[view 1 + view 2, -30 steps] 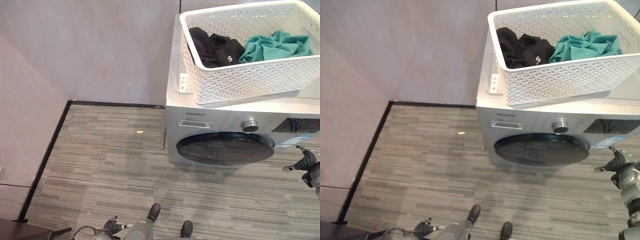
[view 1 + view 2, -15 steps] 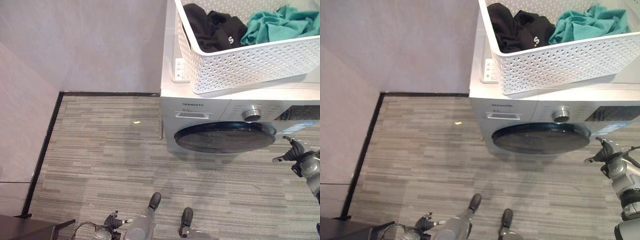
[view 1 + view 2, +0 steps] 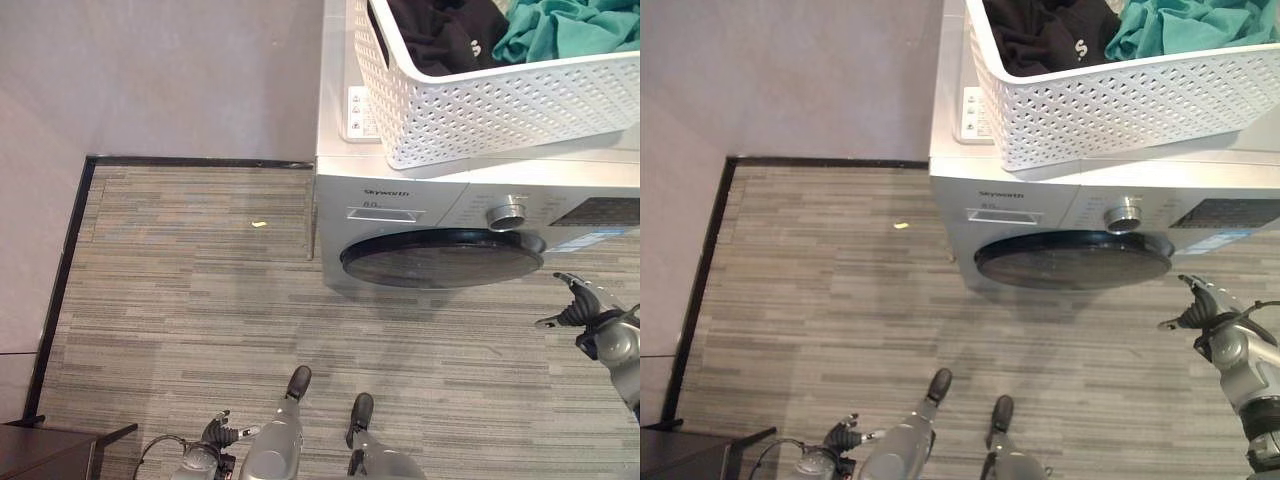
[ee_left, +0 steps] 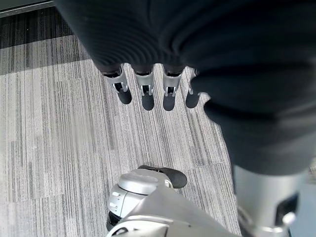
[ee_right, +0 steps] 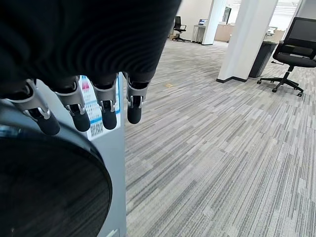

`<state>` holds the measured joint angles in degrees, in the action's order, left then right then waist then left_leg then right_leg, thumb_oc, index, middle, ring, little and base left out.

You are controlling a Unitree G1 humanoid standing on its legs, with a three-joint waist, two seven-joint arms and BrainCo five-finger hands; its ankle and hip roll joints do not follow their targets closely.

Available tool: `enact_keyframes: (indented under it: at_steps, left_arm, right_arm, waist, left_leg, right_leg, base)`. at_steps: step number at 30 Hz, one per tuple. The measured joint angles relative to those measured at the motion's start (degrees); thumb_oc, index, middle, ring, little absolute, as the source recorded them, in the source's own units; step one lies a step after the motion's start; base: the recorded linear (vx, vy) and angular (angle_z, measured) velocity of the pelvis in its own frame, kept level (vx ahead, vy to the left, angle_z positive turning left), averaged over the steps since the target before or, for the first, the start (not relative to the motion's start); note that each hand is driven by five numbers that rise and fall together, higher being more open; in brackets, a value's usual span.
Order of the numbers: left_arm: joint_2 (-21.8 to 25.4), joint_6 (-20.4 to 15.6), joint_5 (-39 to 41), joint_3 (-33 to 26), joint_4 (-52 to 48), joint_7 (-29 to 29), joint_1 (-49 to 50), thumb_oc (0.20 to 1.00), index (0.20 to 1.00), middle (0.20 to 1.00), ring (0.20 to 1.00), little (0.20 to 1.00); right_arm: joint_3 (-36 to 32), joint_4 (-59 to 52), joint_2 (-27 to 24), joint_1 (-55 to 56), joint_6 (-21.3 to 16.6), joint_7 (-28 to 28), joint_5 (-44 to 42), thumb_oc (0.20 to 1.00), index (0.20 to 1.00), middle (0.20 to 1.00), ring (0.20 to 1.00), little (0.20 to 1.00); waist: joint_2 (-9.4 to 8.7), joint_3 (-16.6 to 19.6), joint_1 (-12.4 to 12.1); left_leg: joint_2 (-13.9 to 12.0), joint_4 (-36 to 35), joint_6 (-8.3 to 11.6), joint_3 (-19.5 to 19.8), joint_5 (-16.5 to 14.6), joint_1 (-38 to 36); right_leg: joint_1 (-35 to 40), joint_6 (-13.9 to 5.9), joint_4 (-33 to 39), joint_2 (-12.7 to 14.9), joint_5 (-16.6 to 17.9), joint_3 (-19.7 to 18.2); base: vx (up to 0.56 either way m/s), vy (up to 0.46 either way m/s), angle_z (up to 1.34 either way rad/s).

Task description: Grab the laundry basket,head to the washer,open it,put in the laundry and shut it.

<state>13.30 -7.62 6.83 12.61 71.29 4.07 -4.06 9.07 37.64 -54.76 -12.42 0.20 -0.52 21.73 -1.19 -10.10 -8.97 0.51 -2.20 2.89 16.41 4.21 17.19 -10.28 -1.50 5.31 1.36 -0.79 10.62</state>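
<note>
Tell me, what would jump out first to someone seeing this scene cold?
Probably the white laundry basket on top of the silver washer, with black clothes and a teal garment heaped inside. Next, the washer's dark round door, closed, with the robot's right hand near its right edge, fingers relaxed and empty. The left hand hangs low over the striped grey carpet.

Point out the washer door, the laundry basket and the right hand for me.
washer door point(image 3: 440, 260), left eye view, middle of dark glass
laundry basket point(image 3: 500, 110), left eye view, perforated front wall
right hand point(image 3: 1210, 320), right eye view, back of hand
</note>
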Motion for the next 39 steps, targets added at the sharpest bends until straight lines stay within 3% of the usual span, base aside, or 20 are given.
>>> enact_keyframes:
  at_steps: [8,12,13,15,16,18,21,25,30,35,39]
  left_arm:
    - [0.09,-0.19,0.02,-0.29,-1.24,0.76,0.21,1.000,1.000,1.000,1.000,1.000]
    - [0.14,-0.62,-0.19,-1.17,-0.70,1.42,0.66,1.000,1.000,1.000,1.000,1.000]
    - [-0.02,-0.23,-0.19,-1.10,-0.10,1.64,0.63,1.000,1.000,1.000,1.000,1.000]
    - [-0.21,0.19,-0.58,-0.55,-0.01,1.40,-0.46,1.000,1.000,1.000,1.000,1.000]
    - [-0.13,0.32,-0.61,0.12,-0.03,1.27,-0.61,1.000,1.000,1.000,1.000,1.000]
    - [-0.26,0.54,-0.62,0.07,0.18,1.12,-0.92,1.000,1.000,1.000,1.000,1.000]
    - [-0.08,0.70,-0.74,0.22,0.87,0.66,-0.97,1.000,1.000,1.000,1.000,1.000]
    - [0.67,0.68,-0.77,-0.25,3.27,0.28,-1.00,1.000,1.000,1.000,1.000,1.000]
    - [1.10,1.19,-1.08,-0.03,5.96,-0.53,-0.25,1.000,1.000,1.000,1.000,1.000]
    - [0.04,2.34,-1.40,0.01,7.58,-0.82,0.89,1.000,1.000,1.000,1.000,1.000]
    - [-0.20,2.28,-3.03,-0.01,7.82,-0.68,3.27,1.000,1.000,1.000,1.000,1.000]
  right_arm:
    - [-10.97,-12.56,-0.02,6.26,0.23,-1.66,3.38,1.000,1.000,1.000,1.000,1.000]
    - [-1.28,-4.77,3.29,-1.86,1.05,-2.83,5.06,1.000,1.000,1.000,1.000,1.000]
    - [4.69,0.98,8.64,-4.28,0.79,-2.80,5.15,1.000,1.000,1.000,1.000,1.000]
    - [14.10,7.97,13.37,-4.17,-0.69,0.33,5.52,1.000,1.000,1.000,1.000,1.000]
    - [12.42,13.34,18.37,-3.34,-1.12,0.44,5.46,1.000,1.000,1.000,1.000,1.000]
    - [15.26,28.70,27.82,-2.01,-1.68,1.74,2.97,1.000,1.000,1.000,1.000,1.000]
    - [14.13,38.56,34.09,5.16,-2.31,1.89,-1.09,1.000,1.000,1.000,1.000,1.000]
    - [12.33,41.55,34.35,10.77,-2.33,2.06,-3.36,1.000,1.000,1.000,1.000,1.000]
    - [12.25,44.05,36.45,13.12,-2.41,1.74,-7.65,1.000,1.000,1.000,1.000,1.000]
    - [11.13,44.45,35.65,9.88,-2.47,-0.77,-9.61,1.000,1.000,1.000,1.000,1.000]
    - [9.22,35.31,23.65,5.09,-0.79,-3.68,-7.37,1.000,1.000,1.000,1.000,1.000]
  waist:
    - [-0.11,-1.71,0.24]
    - [-0.67,-2.31,-0.25]
    - [-1.01,-2.51,-1.12]
    - [-0.98,-2.55,-3.38]
    - [-1.09,-2.52,-3.97]
    - [-1.18,-2.55,-4.37]
    - [-1.63,-2.23,-4.06]
    - [-3.12,-0.53,-2.67]
    - [-5.40,5.14,-2.93]
    - [-3.18,8.68,-2.98]
    - [-0.81,10.10,-2.92]
  left_leg:
    - [-0.01,-0.05,0.00,-1.44,0.00,0.93]
    - [-0.12,0.12,0.00,-1.31,0.00,0.48]
    - [-0.25,0.13,0.05,-1.31,0.03,-0.27]
    - [-0.26,0.11,0.07,-1.20,0.04,-1.08]
    - [-0.25,0.14,0.12,-1.19,0.08,-1.42]
    - [-0.13,0.13,0.14,-0.73,0.09,-2.88]
    - [0.10,-0.03,0.15,0.04,0.08,-4.58]
    - [-0.18,-0.06,0.39,-0.02,-0.08,-5.04]
    - [-0.47,-0.13,0.68,-0.30,-1.06,-4.84]
    - [-0.08,0.02,0.41,-1.02,-1.13,-5.01]
    - [-0.03,0.11,0.03,-1.11,-0.85,-5.12]
  right_leg:
    - [-1.73,-0.42,0.03,0.28,1.03,-2.39]
    - [-1.23,-0.45,0.06,0.15,1.08,-2.47]
    - [-0.42,-0.42,0.05,-0.02,1.09,-2.39]
    - [0.29,-0.30,0.03,-0.05,0.83,-2.09]
    - [0.86,-0.30,0.03,-0.10,0.69,-1.76]
    - [3.06,-0.29,-0.39,-0.11,0.62,-0.17]
    - [4.84,-0.36,-0.12,0.14,0.15,0.88]
    - [5.18,-0.41,0.09,-0.05,-0.05,0.92]
    - [4.42,-0.01,0.03,-0.24,0.22,0.61]
    - [4.41,-0.50,-0.09,0.39,0.70,0.59]
    - [4.80,-0.89,0.03,0.50,0.89,0.54]
  base:
    - [0.00,0.008,-0.15]
    - [0.00,-0.008,-0.02]
    - [0.02,-0.024,0.09]
    - [0.02,-0.011,0.15]
    - [-0.01,0.005,0.20]
    - [0.00,-0.001,0.26]
    - [0.01,-0.002,0.06]
    - [-0.01,0.013,-0.04]
    - [-0.04,0.026,-0.07]
    - [-0.01,0.001,-0.06]
    - [0.01,-0.005,-0.02]
